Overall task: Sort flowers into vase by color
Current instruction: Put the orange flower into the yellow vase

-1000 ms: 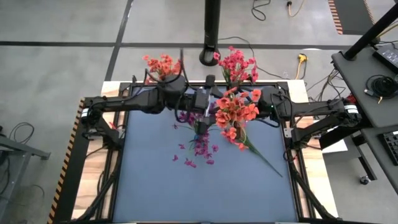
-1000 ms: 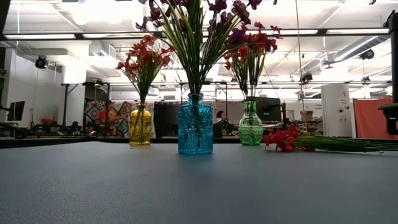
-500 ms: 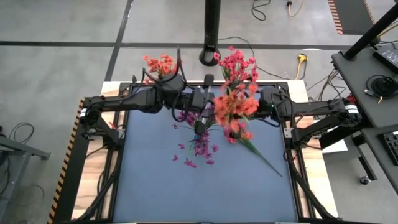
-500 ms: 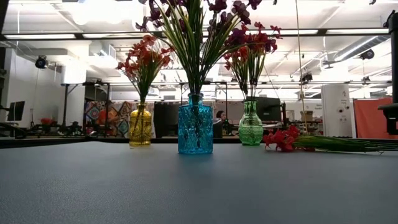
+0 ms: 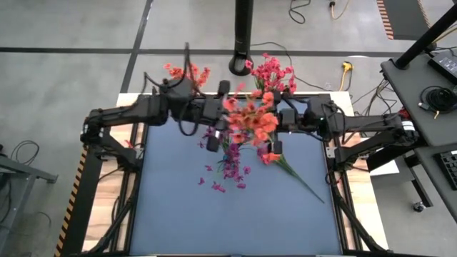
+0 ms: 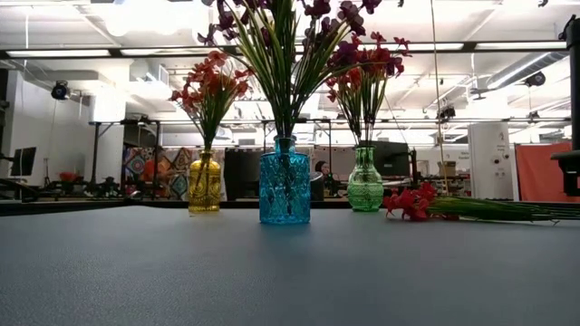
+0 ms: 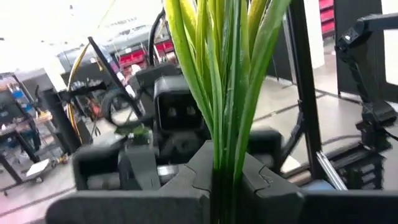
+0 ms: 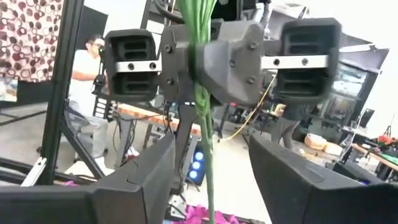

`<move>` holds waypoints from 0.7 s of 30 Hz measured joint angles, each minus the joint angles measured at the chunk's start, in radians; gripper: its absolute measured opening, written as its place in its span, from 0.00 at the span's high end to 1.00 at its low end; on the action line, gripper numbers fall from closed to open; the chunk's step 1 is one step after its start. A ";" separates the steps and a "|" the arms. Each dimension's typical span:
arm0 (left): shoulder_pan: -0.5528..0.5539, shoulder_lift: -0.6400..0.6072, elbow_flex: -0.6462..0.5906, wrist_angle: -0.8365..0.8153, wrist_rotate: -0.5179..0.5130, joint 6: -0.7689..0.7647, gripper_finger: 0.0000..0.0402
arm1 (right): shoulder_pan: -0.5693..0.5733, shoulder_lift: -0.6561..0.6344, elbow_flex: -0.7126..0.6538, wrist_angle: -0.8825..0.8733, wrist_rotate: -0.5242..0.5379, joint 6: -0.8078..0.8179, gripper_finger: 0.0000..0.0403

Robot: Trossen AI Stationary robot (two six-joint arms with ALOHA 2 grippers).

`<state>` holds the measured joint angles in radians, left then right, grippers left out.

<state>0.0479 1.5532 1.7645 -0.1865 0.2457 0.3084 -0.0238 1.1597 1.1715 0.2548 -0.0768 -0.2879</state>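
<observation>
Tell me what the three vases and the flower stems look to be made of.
The yellow vase, blue vase and green vase look like tinted, embossed glass: light passes through them and they glint. The flower stems look like ribbed, glossy plastic, yellow-green to dark green, though that is only likely.

Robotics lab / open workshop floor.
Concrete floor (image 5: 64, 78) with dark tape lines, loose cables (image 5: 343, 68), black-framed bench (image 5: 214, 207) on a rig, ceiling strip lights (image 6: 82, 52), other workstations (image 6: 54, 186) behind, a person seated at a desk (image 8: 87, 81).
</observation>
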 joint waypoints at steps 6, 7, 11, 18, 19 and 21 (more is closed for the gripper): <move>0.000 -0.122 -0.057 -0.087 -0.051 -0.003 0.99 | 0.000 -0.032 0.057 -0.140 0.046 -0.017 0.47; -0.001 -0.151 -0.076 -0.087 -0.086 -0.003 0.99 | 0.000 -0.036 0.065 -0.158 0.060 -0.022 0.47; 0.000 -0.287 -0.183 -0.094 -0.219 -0.004 1.00 | -0.001 -0.040 0.086 -0.227 0.081 -0.027 0.47; 0.002 -0.506 -0.522 0.063 -0.408 -0.042 1.00 | -0.001 -0.039 0.081 -0.265 0.082 -0.053 0.47; 0.003 -0.532 -0.574 0.107 -0.433 -0.045 1.00 | -0.001 -0.039 0.078 -0.266 0.082 -0.053 0.47; 0.013 -0.578 -0.675 0.192 -0.477 -0.050 1.00 | -0.001 -0.038 0.072 -0.269 0.082 -0.053 0.47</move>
<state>0.0611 0.9751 1.0892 0.0051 -0.2317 0.2581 -0.0250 1.1213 1.2437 -0.0138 0.0048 -0.3408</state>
